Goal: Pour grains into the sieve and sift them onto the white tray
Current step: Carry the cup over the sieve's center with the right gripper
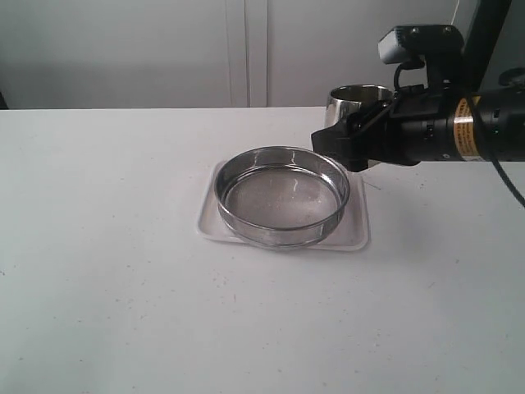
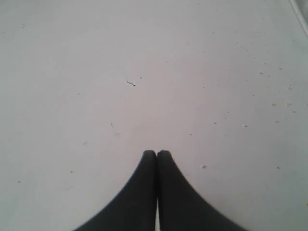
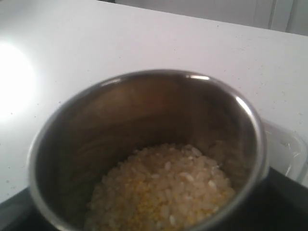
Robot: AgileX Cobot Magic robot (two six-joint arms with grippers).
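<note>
**Load.** The grains (image 3: pixel 163 192) lie in the bottom of the steel cup (image 3: pixel 120 110), with pale off-white ones around a patch of fine yellow. Expect a light, loose material. It will probably run all at once when the cup tilts past the slope of the pile, and it is likely to bounce off hard surfaces. The cup is rigid and polished, so probably slippery. Hold it across the wall, below the rim.

**End effectors.** The right end effector (image 1: pixel 336 149) has its jaws spread wide around the cup and clamped on its wall, just beside the far right rim of the sieve (image 1: pixel 283 238). It cannot be told whether the cup base rests on the bench (image 1: pixel 107 246). The left end effector (image 2: pixel 157 153) has its jaws pressed together on nothing, over bare bench.

**Receiver.** The sieve sits on the white tray (image 1: pixel 209 220) at mid-bench, and its ring covers most of the tray. No pile of grains shows on the mesh. The sieve is stiff and unsecured, and probably light, so a knock would likely slide it. Take it by the ring wall.

**Surface and room.** The bench is white, flat and smooth, dotted with small dark specks (image 2: pixel 245 126). A plain grey panelled wall (image 1: pixel 164 49) stands behind it.
</note>
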